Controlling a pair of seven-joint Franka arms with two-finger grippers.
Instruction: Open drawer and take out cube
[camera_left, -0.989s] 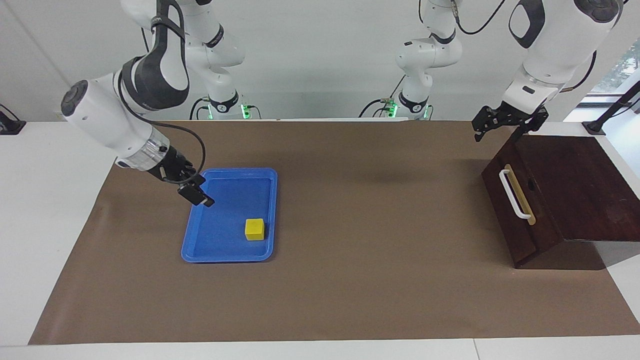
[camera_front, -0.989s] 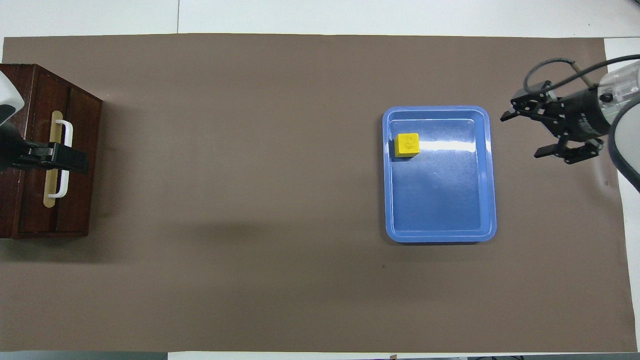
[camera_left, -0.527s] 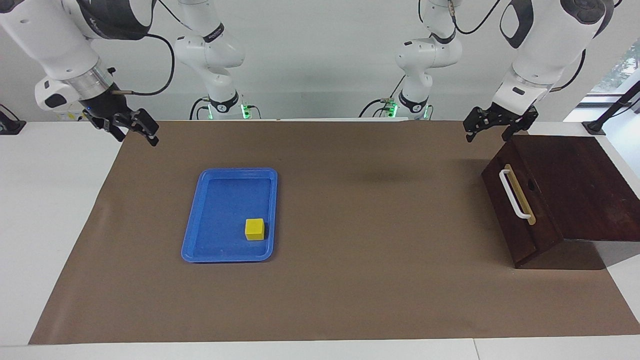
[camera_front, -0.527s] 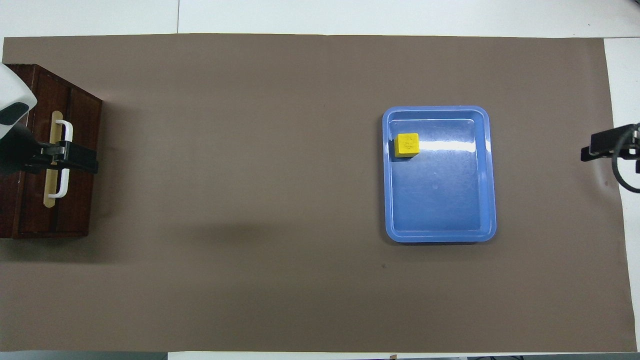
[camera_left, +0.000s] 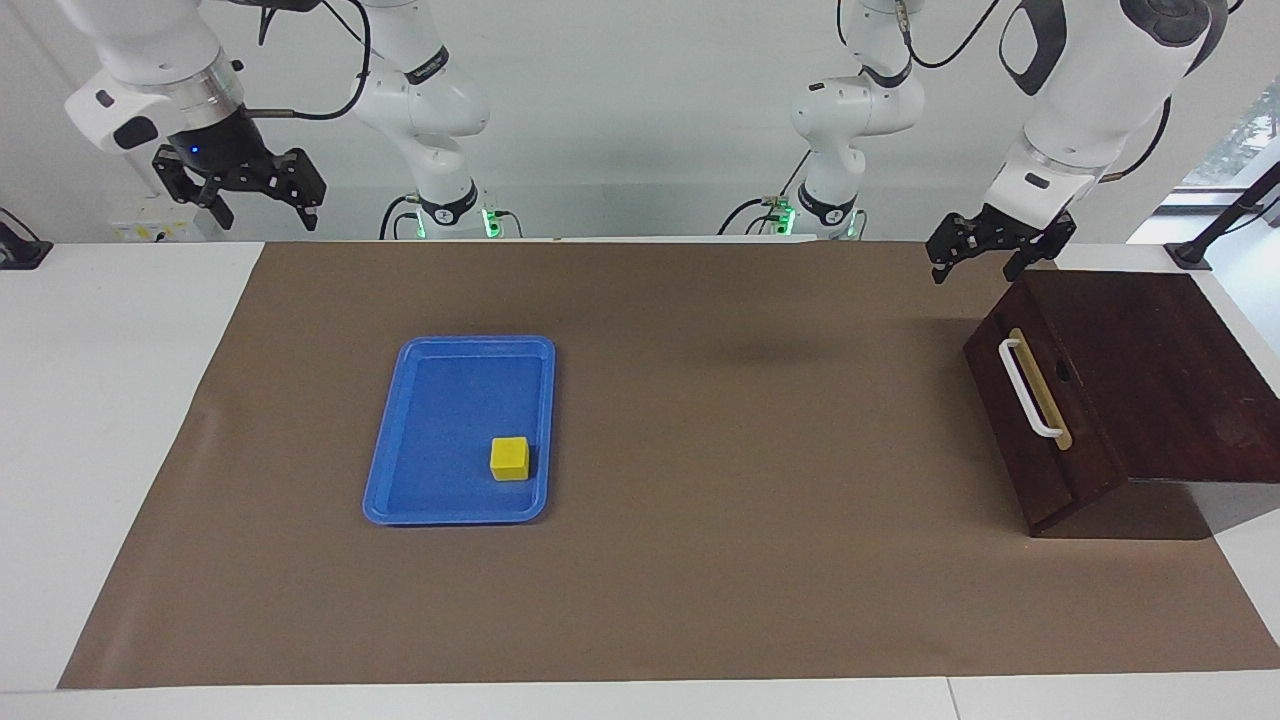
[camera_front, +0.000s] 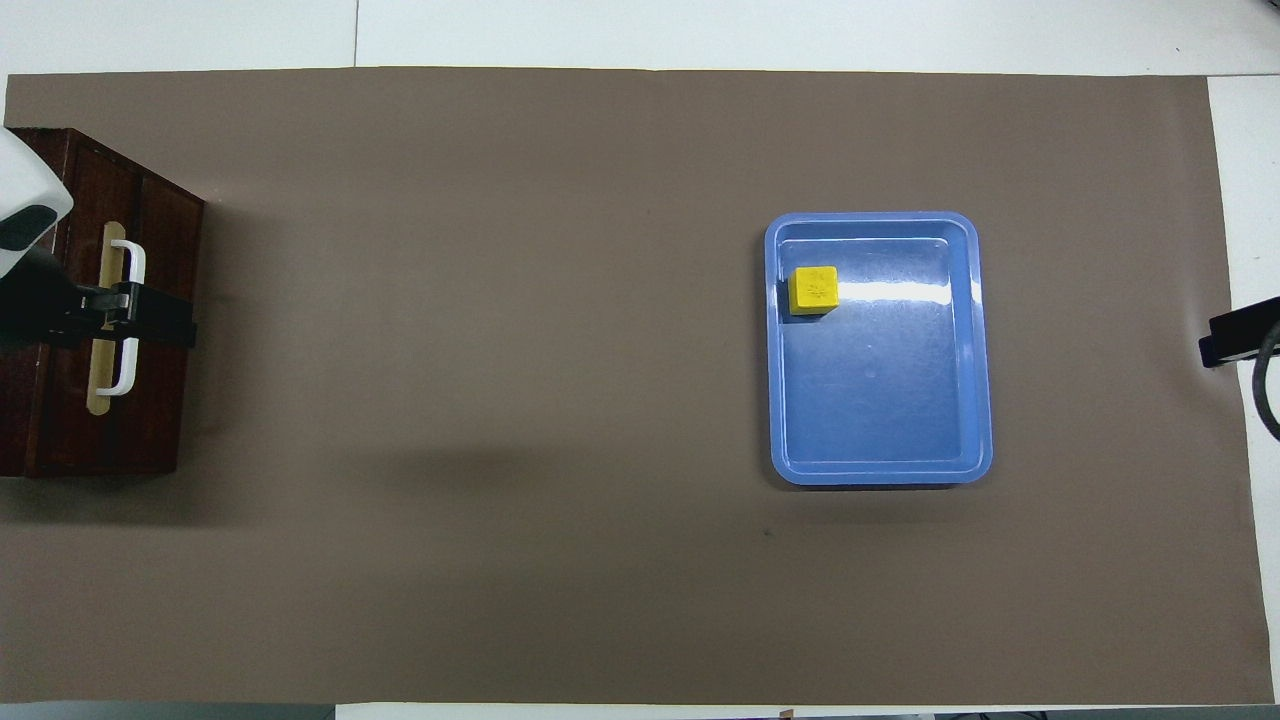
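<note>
Resting in the blue tray (camera_left: 420, 440), the cube (camera_left: 509, 458) lay well apart from the shut drawer (camera_left: 1035, 415); both grippers, left (camera_left: 985, 255) and right (camera_left: 262, 200), hung raised with jaws spread.

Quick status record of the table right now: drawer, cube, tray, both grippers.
drawer: shut, white handle untouched
cube: yellow, lying in the blue tray, in the corner away from the robots
left gripper: open, empty, raised by the box's top corner
right gripper: open, empty, raised high off the mat at its own end
</note>
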